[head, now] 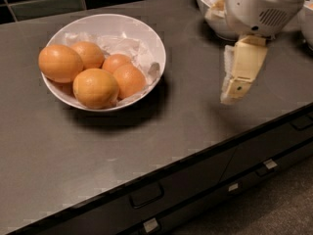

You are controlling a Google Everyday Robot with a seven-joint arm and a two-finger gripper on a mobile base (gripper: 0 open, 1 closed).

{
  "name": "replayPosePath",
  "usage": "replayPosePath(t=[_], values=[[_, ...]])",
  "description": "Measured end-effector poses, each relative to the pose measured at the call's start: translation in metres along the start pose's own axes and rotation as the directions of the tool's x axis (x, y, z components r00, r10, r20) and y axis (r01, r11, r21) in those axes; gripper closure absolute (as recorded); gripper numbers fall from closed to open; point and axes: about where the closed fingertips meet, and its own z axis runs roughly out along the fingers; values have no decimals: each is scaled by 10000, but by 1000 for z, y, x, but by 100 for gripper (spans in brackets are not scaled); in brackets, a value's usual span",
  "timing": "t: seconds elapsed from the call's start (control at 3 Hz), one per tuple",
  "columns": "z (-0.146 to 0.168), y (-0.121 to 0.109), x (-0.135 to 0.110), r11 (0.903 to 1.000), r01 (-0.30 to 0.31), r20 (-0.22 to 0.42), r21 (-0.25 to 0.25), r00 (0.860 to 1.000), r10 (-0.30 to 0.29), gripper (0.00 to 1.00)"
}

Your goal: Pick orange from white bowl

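The gripper (238, 77) hangs over the dark counter (186, 126) pointing downward, with nothing visible in its grasp; seen edge-on as it is, I cannot tell how far open it stands. The white bowl (105, 18) sits well apart from the gripper, off toward the picture's left, and the orange (96, 87) lies at the bowl's front edge, on the side of the fruit heap nearest the viewer and a little lower in the frame than the gripper's tip. It touches a smaller reddish orange (130, 80) on the side facing the gripper, and a big oval one (60, 63) sits just beyond it on the far side. Crumpled pale paper (124, 46) lines the bowl behind the fruit. Judging by its look, the orange is firm and fairly heavy for its size, with a dimpled skin that gives some friction but a round shape that can roll or squirt out of a parallel grasp. The sound hold would be from above, across its widest middle, with the jaws spread wide and set along the line that avoids the neighbour and the bowl's rim. A moderate squeeze should do; too low a grip risks nudging the shallow bowl.
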Motion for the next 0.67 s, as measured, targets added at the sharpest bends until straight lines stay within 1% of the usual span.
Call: replayPosePath(t=[0.33, 0.67], values=[[14, -13, -47, 9943, 1042, 793, -228, 9916, -1021, 0], [14, -13, -47, 9943, 1045, 797, -220, 9915, -1025, 0]])
